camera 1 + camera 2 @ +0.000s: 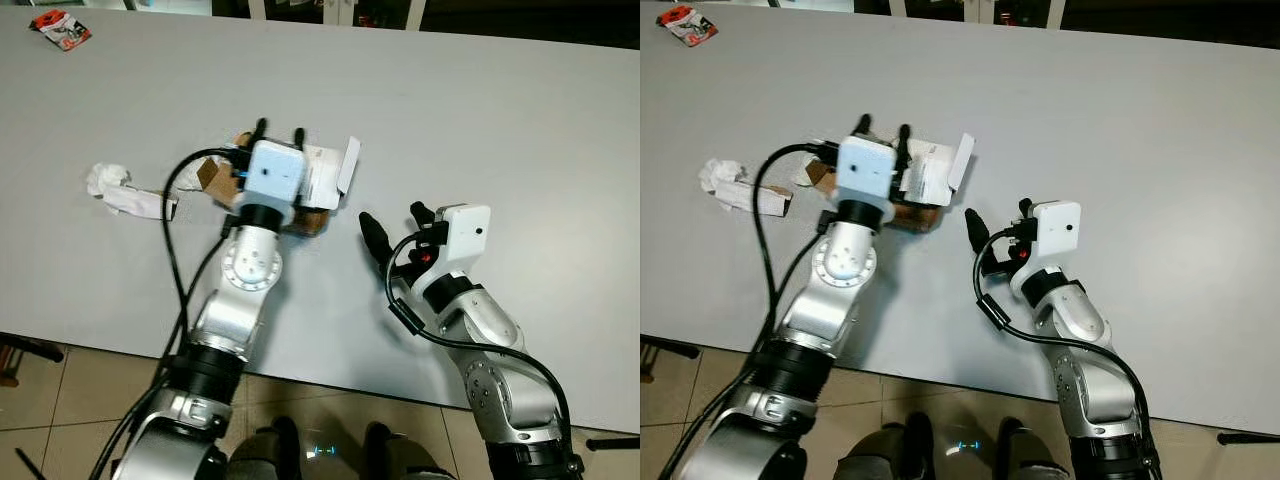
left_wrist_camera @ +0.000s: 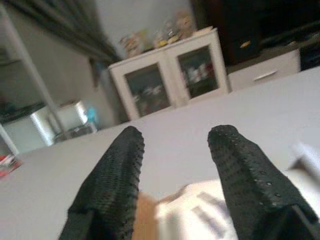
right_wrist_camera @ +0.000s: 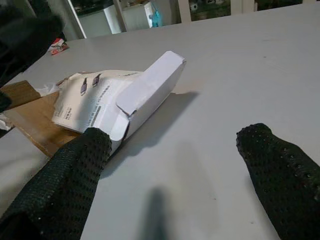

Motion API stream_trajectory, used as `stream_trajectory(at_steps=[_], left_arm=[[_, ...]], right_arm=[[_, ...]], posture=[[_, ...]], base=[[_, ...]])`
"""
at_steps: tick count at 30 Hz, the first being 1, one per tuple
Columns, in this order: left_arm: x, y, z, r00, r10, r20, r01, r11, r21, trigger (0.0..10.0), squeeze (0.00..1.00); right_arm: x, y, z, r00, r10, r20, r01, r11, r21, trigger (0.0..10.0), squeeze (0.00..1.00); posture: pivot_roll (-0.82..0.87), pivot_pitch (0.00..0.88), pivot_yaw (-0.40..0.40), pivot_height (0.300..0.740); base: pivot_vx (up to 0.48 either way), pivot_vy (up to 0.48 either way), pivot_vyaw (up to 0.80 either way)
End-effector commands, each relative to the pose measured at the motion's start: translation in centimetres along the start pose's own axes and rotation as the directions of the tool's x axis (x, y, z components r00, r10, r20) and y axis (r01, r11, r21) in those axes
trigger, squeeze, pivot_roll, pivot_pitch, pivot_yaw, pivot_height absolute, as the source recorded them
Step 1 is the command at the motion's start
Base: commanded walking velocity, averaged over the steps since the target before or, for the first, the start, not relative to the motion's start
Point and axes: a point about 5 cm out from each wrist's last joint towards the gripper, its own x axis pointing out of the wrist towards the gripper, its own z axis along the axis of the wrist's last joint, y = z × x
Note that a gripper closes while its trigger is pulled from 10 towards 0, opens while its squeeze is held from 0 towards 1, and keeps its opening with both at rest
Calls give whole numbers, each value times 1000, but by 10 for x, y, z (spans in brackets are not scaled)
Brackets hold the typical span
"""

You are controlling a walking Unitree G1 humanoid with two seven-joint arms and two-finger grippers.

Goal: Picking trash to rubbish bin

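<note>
The left end effector (image 1: pixel 278 131) hovers directly over the white box (image 1: pixel 322 176), its two black fingers (image 2: pixel 112 185) spread apart with nothing between them. The right end effector (image 1: pixel 392 228) rests low beside the box, on its near right side, fingers (image 3: pixel 65 187) also apart and empty, one tip close to the box's open flap.

The box lies on the counter (image 1: pixel 520 130), stacked on an open brown cardboard (image 1: pixel 312 222) box. It looks like thin, empty packaging: probably light, fairly stiff along its edges but easy to crush across its broad face, and smooth enough to slide on the counter if pushed. Closing across the narrow body, not the loose flap, seems the safest hold; the flap would likely bend away. The cardboard underneath may come along or slip out.

Left of the box lies a crumpled tissue (image 1: pixel 108 181) with a paper strip, soft and light. Far beyond it, at the counter's far left corner, sits a red wrapper (image 1: pixel 61 29).

The right wrist view gives the box's printed face, raised flap and the cardboard beneath it; the eye views hide much of that under the left wrist camera. The left wrist view adds a white cabinet (image 2: pixel 170 80) beyond the counter.
</note>
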Motion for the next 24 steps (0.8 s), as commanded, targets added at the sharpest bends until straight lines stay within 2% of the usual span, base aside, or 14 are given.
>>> stream_trajectory(at_steps=[1,3,9,15,17,18,22,24], left_arm=[[2,5,-2,1000,26,-15,-26,1000,-12,10000,1000],[2,7,-3,999,33,-22,-33,999,-18,10000,1000],[7,24,-12,995,41,-87,-54,986,-156,10000,1000],[11,27,-4,998,-29,-51,15,964,-267,10000,1000],[11,26,-2,998,-44,-42,31,960,-280,10000,1000],[12,27,-1,997,-74,-33,61,952,-299,10000,0],[12,28,-4,992,-119,-39,99,934,-343,10000,0],[11,31,-8,987,-155,-47,124,908,-399,10000,0]], right_arm=[[0,1,-3,1000,8,-9,-8,1000,2,10000,0],[0,2,-3,1000,9,-9,-9,1000,3,10000,0],[0,3,-2,1000,13,-5,-13,1000,5,10000,0],[-1,2,-2,1000,16,-9,-16,1000,2,10000,0],[-1,2,-2,1000,16,-9,-16,1000,2,10000,0],[-1,2,-2,1000,25,-13,-26,1000,-2,10000,0],[-1,1,-3,999,29,-17,-29,1000,-7,10000,0],[-2,0,-2,999,28,-17,-28,1000,-9,10000,0]], posture=[[-40,241,38,740],[-40,242,38,740],[-43,245,38,740],[-40,249,36,740],[-41,249,36,740],[-41,249,34,740],[-42,247,33,740],[-47,247,35,740]], base=[[0,0,0],[0,0,0],[0,0,0],[0,0,0],[0,0,0],[0,0,0],[0,0,0],[0,0,0]])
